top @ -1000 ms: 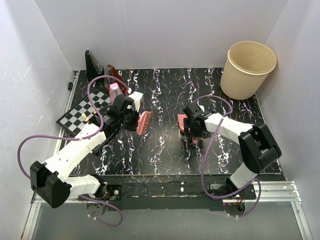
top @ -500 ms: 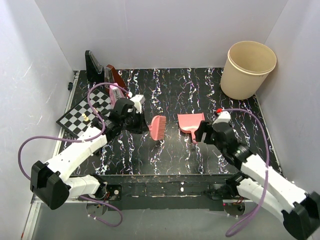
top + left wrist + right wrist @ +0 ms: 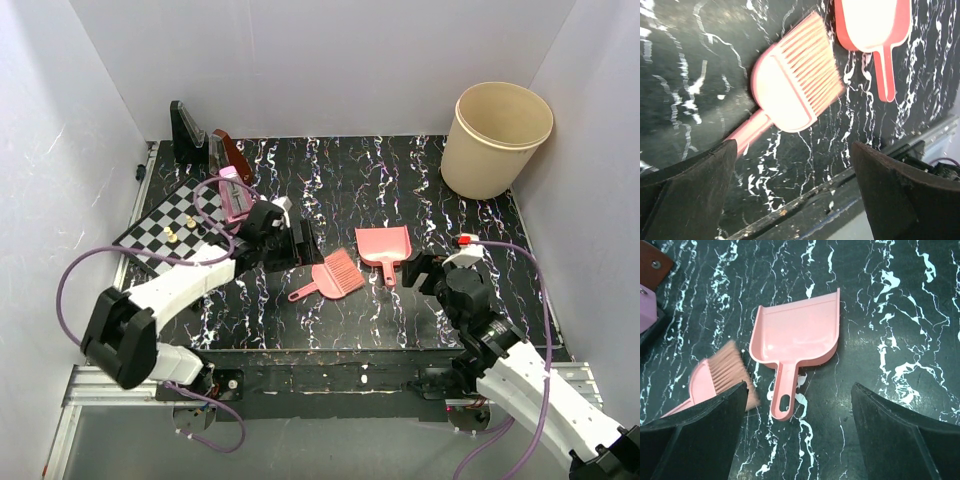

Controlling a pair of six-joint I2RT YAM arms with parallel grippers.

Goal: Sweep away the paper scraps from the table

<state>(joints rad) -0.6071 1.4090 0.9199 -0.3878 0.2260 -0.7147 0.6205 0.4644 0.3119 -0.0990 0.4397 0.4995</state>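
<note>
Soft, even light fills the overhead view, with the white walls [image 3: 300,60] bright and shadows faint. In the right wrist view the brush [image 3: 790,85] is slightly smeared by motion blur, while the dustpan [image 3: 797,332] looks sharp. The glossy table [image 3: 685,65] shows a hazy sheen at upper left.

You had a flat rectangular black worktop [image 3: 400,180] streaked with white and purplish marble-like veins. Near its middle lay a pink plastic hand brush [image 3: 335,275], flat, handle toward the near-left and bristles toward the far-right. Just beside it, not touching, lay a pink plastic dustpan [image 3: 385,245], mouth to the far side, handle toward you. A tall round beige bucket [image 3: 495,140] stood upright in the far-right corner. At the left edge lay a black-and-white checkered chessboard [image 3: 165,235] carrying a few small pieces [image 3: 172,232].
</note>
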